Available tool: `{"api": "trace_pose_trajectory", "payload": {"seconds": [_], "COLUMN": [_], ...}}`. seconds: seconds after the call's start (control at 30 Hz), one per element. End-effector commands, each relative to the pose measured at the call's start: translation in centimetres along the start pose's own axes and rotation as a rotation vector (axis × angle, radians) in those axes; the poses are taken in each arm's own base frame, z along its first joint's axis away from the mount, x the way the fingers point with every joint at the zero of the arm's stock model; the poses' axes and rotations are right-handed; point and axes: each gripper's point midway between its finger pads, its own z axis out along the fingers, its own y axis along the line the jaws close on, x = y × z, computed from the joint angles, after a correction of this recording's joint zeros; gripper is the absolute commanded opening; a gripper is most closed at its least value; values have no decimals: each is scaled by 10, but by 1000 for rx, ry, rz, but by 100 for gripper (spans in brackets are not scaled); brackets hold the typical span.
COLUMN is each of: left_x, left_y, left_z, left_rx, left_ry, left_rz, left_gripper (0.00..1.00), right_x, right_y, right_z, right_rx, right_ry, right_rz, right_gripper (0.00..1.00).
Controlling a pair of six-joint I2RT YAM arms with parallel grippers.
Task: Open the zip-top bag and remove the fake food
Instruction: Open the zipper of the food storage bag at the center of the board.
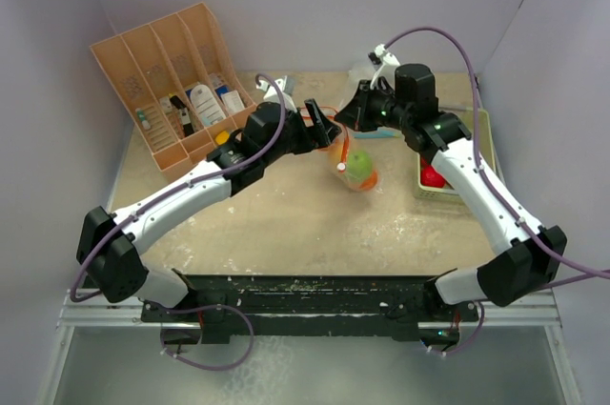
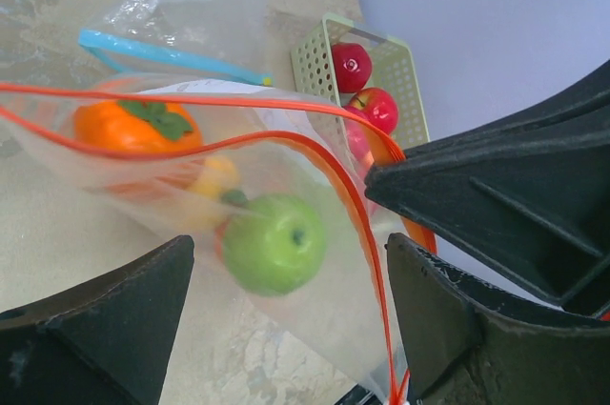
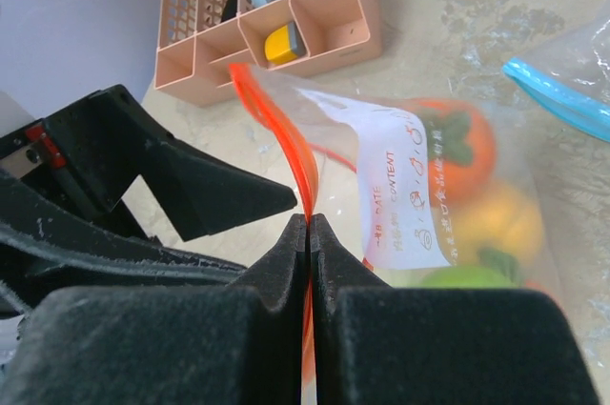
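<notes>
Top view: left gripper and right gripper meet over the far middle of the table. The zip-top bag hangs between and just below them, with the fake food inside. Peach divider organizer at far left, its bottle labels too small to read. Pale green basket by the right edge, partly under the right arm. Bare tabletop between bag and arm bases.

Left wrist view: jaws wide apart, clamped on nothing. Orange zip rim gapes open, one lip running down beside the right finger; touching or not, cannot tell. In the bag: green apple, orange persimmon, yellow fruit. Beyond, a second clear bag with blue zip lies flat on the table, and red apples sit in the basket.

Right wrist view: fingers pressed together on the orange zip strip, pinching one lip of the bag. White label printed in blue "DATE" and "CONTENT"; other marks not legible.
</notes>
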Motion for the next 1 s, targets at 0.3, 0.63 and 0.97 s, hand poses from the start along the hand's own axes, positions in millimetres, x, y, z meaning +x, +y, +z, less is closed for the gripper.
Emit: {"api": "trace_pose_trajectory", "payload": {"seconds": [0.3,0.63,0.97], "left_x": [-26,-10,-13], "left_y": [-18,-15,9], "left_z": [18,31,14], "left_rx": [33,38,16], "left_ry": [-84,-26,-23], "left_rz": [-13,1,-36], "left_gripper": [86,43,0], "right_x": [-9,-13,-15], "right_y": [41,42,40], "right_z": [-31,-34,-36], "right_rx": [-152,-145,-127], "right_ry": [-72,-82,-79], "right_rz": [12,17,11], "right_gripper": [0,0,0]}}
